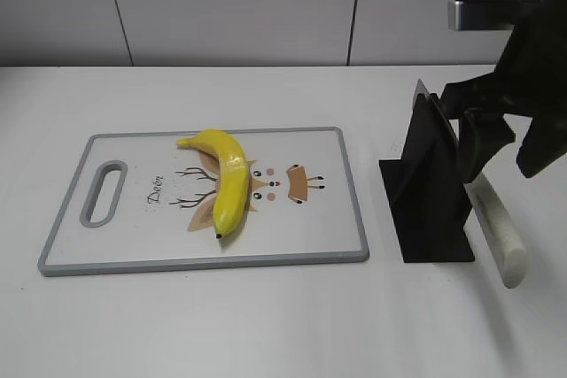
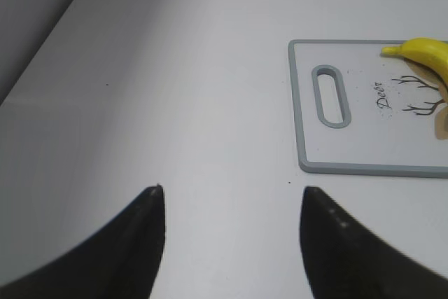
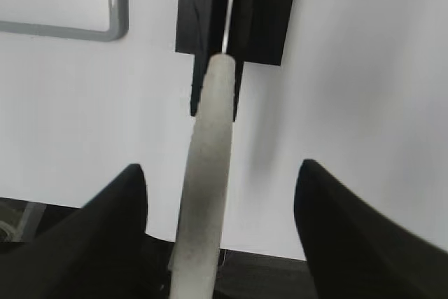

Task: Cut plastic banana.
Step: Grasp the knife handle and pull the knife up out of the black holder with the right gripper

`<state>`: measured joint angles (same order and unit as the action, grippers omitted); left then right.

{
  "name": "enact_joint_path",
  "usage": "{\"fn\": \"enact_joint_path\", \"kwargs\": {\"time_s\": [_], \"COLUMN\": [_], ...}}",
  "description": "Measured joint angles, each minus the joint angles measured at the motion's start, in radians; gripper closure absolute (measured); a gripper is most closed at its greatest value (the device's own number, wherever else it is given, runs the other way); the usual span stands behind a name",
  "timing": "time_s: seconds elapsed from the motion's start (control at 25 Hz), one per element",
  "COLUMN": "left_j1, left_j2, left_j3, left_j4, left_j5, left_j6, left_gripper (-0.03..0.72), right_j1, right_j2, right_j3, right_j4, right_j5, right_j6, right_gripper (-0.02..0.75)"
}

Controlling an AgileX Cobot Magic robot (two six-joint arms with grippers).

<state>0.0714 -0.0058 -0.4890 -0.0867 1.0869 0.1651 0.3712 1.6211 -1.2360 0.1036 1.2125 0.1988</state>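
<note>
Looks like a robotics lab / test setup, not a real kitchen. Plain white desk (image 1: 266,325) w/ bare grey wall panels (image 1: 230,6) behind. Props are staged: 1 cartoon-print cutting board (image 1: 292,258), 1 plastic banana (image 1: 229,181), 1 black knife stand (image 1: 430,192) w/ a white-handled knife (image 1: 498,227). Black robot arm (image 1: 532,86) reaches in at the right.

A grey-rimmed cutting board (image 1: 350,190) (printed with a deer face) is laid on the white table (image 1: 266,316); a black knife stand (image 1: 430,192) is set just beside it.
</note>
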Motion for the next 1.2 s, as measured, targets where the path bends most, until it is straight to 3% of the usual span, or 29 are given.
{"fn": "enact_joint_path", "kwargs": {"time_s": [0.4, 1.04, 1.2], "left_j1": [0.0, 0.0, 0.0], "left_j2": [0.0, 0.0, 0.0], "left_j3": [0.0, 0.0, 0.0], "left_j4": [0.0, 0.0, 0.0], "left_j5": [0.0, 0.0, 0.0], "left_j6": [0.0, 0.0, 0.0], "left_gripper": [0.117, 0.119, 0.119], "right_j1": [0.0, 0.001, 0.008], "right_j2": [0.033, 0.064, 0.084], "right_j3": [0.125, 0.129, 0.132], "right_j4": [0.016, 0.058, 0.057], "right_j5": [-0.047, -0.099, -0.078], "right_j6": [0.058, 0.062, 0.059], "right_gripper": [0.236, 0.241, 0.297]}}
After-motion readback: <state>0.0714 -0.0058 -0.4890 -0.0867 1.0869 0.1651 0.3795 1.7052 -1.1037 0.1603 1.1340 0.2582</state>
